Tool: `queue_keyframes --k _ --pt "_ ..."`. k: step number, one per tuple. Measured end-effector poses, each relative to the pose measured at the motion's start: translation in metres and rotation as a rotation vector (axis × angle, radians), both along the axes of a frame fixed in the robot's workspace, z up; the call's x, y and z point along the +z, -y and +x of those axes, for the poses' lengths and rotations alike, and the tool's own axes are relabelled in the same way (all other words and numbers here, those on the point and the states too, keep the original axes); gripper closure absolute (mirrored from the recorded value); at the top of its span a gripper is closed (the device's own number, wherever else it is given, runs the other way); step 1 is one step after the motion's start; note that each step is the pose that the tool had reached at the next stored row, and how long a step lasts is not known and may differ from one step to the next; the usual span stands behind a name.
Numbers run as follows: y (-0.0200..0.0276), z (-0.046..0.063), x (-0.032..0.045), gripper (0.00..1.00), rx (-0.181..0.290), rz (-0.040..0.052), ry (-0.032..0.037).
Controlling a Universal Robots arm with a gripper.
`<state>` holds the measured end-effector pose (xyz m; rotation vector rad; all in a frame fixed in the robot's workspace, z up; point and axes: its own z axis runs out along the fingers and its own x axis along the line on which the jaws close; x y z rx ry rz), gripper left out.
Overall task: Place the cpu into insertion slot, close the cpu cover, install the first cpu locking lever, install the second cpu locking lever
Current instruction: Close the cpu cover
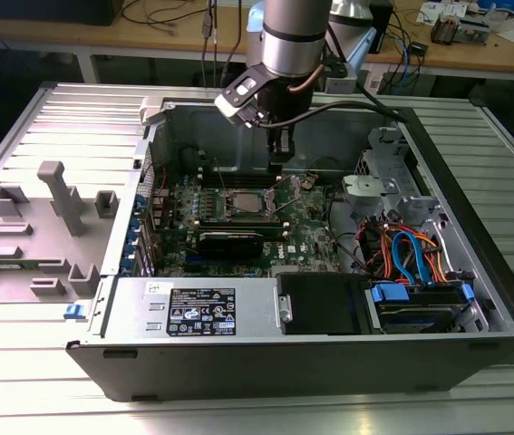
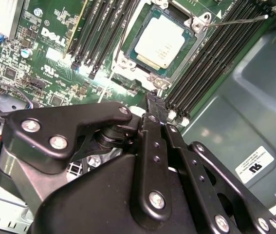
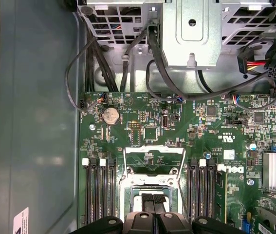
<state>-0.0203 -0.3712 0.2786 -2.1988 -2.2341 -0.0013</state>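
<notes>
The cpu (image 2: 161, 40), a flat square with a dull silver top, lies in the insertion slot (image 2: 128, 62) on the green motherboard; the exterior view shows the cpu (image 1: 243, 203) mid-board. The cpu cover (image 3: 153, 148), a thin silvery frame, stands swung open at the socket's right side. A thin wire locking lever (image 2: 235, 20) sticks out past the socket corner, unlatched. My gripper (image 1: 279, 161) hangs just above the board beside the socket. Its black fingers (image 3: 153, 200) are pressed together, shut on nothing, their tips (image 2: 153, 101) just off the socket's edge.
Black memory slots (image 3: 99, 190) flank the socket on both sides. A long black card (image 1: 229, 241) lies in front of it. A power-supply box (image 1: 198, 308), a drive cage with coloured cables (image 1: 411, 263) and the case walls (image 1: 193, 118) hem the board in. A grey fixture plate (image 1: 39, 227) lies outside.
</notes>
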Motion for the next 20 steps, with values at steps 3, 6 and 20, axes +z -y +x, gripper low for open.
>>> queue_keyframes --k 3,6,20 --pt "0.0 0.0012 0.0 0.89 0.0 0.0 0.0" --pt "0.0 0.0022 0.0 0.89 0.0 0.0 0.0" --pt "0.0 0.0063 0.0 0.89 0.0 0.0 0.0"
